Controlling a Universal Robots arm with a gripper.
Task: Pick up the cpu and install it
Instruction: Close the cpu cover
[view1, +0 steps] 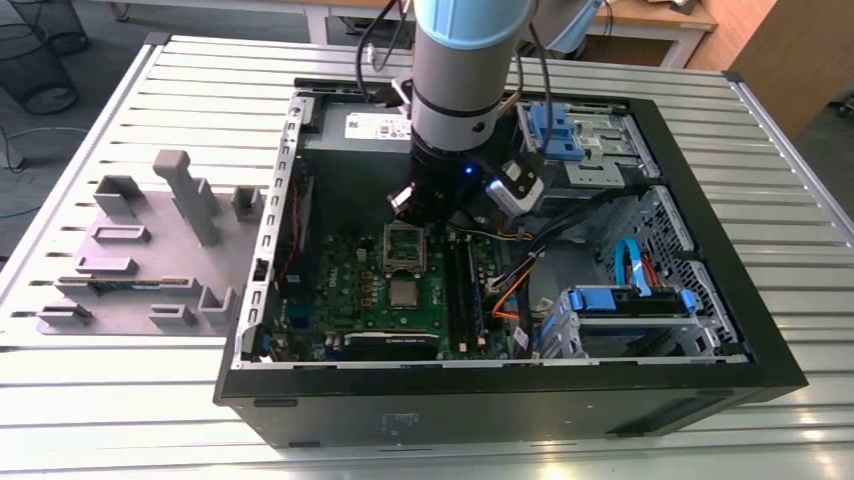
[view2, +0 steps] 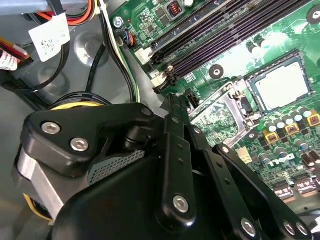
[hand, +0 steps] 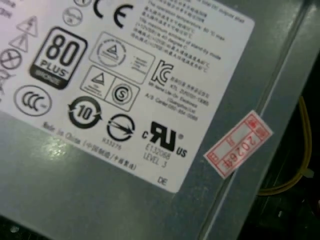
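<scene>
So the arm hangs inside the open PC case (view1: 694, 300), gripper (view1: 416, 215) right above the dark square socket frame (view1: 406, 247) on the green motherboard (view1: 367, 290). The cpu (view1: 406, 292), flat with a matte silver top, sits at 6 o'clock from that frame. Looks like the install step. The fingers are shut, holding nothing.

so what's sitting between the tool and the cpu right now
The dark square metal frame with an open centre sits between the tool and the cpu, as the second wrist view shows; the exterior view agrees.
</scene>
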